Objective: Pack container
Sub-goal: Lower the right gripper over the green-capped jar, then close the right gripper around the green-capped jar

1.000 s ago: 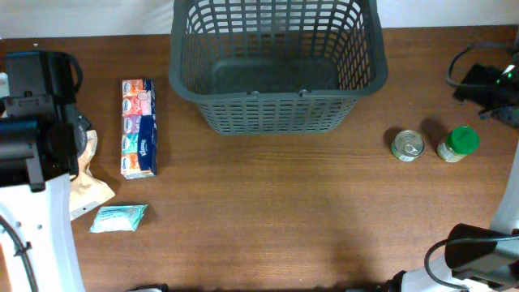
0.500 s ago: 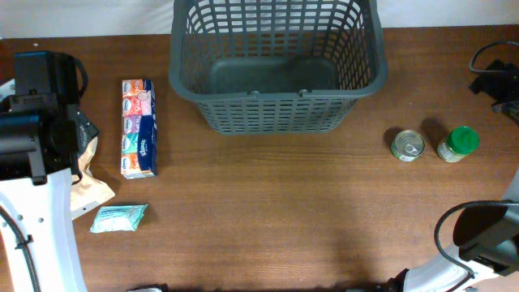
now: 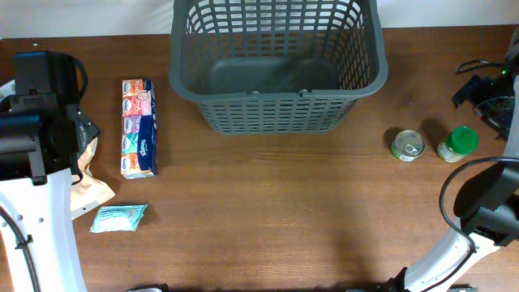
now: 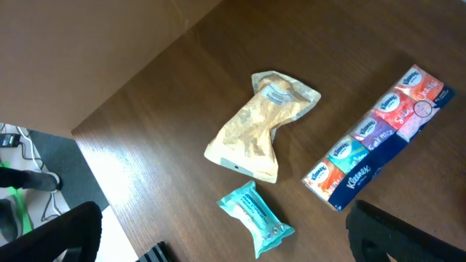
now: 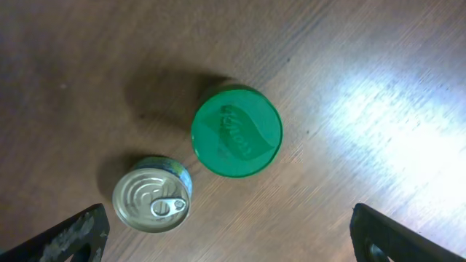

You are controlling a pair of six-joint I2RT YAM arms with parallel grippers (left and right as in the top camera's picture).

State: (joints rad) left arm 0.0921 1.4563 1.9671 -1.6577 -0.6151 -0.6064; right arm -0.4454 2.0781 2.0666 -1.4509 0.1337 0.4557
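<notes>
The container (image 3: 276, 88), a large dark grey lattice basket, stands empty at the back centre of the table. My left gripper (image 4: 226, 234) is open and empty, hovering above a teal packet (image 4: 256, 215). A crumpled tan pouch (image 4: 258, 127) and a long multicolour tissue pack (image 4: 378, 138) lie beside the packet. My right gripper (image 5: 229, 229) is open and empty, high over a tin can (image 5: 152, 201) and a green-lidded jar (image 5: 237, 131).
In the overhead view the tissue pack (image 3: 139, 127), tan pouch (image 3: 85, 182) and teal packet (image 3: 118, 216) lie at the left by the left arm (image 3: 40, 105). The can (image 3: 407, 145) and jar (image 3: 459, 143) stand at the right. The table's left edge is close.
The right arm has shifted at the right edge and its lower link now reaches higher into view. The left arm and all objects have stayed in place.
</notes>
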